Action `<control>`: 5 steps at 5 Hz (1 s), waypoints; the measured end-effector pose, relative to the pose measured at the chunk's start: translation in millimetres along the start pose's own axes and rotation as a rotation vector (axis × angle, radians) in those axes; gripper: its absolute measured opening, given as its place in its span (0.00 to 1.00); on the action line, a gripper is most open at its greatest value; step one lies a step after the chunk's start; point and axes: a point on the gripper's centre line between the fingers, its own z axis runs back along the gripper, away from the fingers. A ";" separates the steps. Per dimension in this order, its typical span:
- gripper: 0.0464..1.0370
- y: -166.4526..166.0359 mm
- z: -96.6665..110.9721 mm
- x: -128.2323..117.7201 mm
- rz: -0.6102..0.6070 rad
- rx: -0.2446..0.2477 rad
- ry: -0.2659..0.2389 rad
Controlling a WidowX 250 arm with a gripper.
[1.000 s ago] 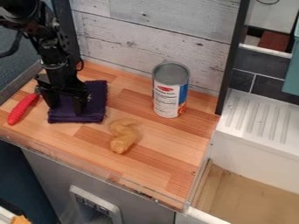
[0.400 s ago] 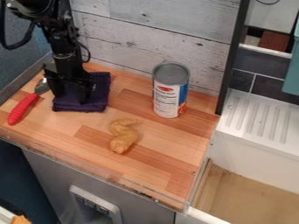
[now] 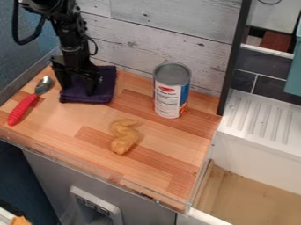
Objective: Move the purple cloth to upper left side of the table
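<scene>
Since something so flat offers little to pinch: tool (image 3: pixel 78 89), fingers wide apart, resting on folded purple cloth (image 3: pixel 104 91), upper left of counter (image 3: pixel 162 160); presumably placed for pressing and sliding.

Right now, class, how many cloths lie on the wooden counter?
1: the folded purple fabric cloth, upper left on the wooden counter, under the black end effector. Another beneath the cloth would be hidden.
</scene>
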 end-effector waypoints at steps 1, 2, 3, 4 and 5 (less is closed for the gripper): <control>0.96 1.0 0.7 6.7 -0.005 0.002 -0.005; 0.96 1.4 1.7 10.7 -0.018 0.000 -0.008; 0.96 0.7 3.6 12.8 -0.026 -0.009 -0.010; 0.96 -2.1 4.6 10.6 -0.021 -0.033 0.009; 0.96 -3.2 15.1 14.4 -0.021 -0.047 -0.012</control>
